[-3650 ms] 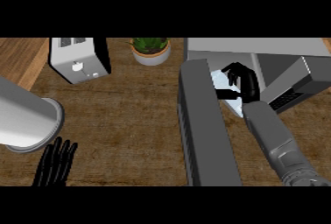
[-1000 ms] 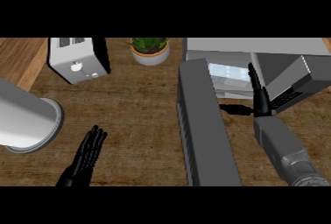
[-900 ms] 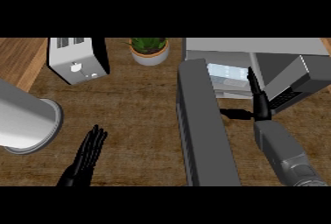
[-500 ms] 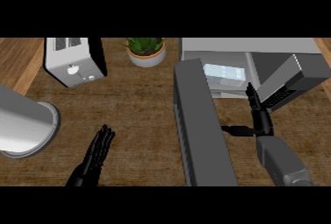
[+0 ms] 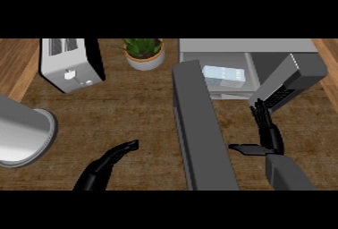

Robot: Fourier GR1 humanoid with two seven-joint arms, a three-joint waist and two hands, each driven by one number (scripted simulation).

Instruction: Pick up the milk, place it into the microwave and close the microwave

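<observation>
The milk carton (image 5: 224,76), pale blue and white, lies inside the grey microwave (image 5: 251,47) at the back right. The microwave's long grey door (image 5: 198,129) stands swung open toward me, edge-on. My right hand (image 5: 267,134) is open just right of the door, fingers straight and pointing at the microwave's front, thumb stretched toward the door, holding nothing. My left hand (image 5: 105,163) is open low on the counter, left of the door, fingers straight.
A silver toaster (image 5: 69,62) stands at the back left and a potted plant (image 5: 144,53) beside it. A large grey pot (image 5: 23,136) sits at the left edge. The wooden counter (image 5: 132,112) stretches between them.
My right hand has let go of the milk, now left inside the microwave, and drawn back toward me beside the door. My left hand has shifted right, toward the door.
</observation>
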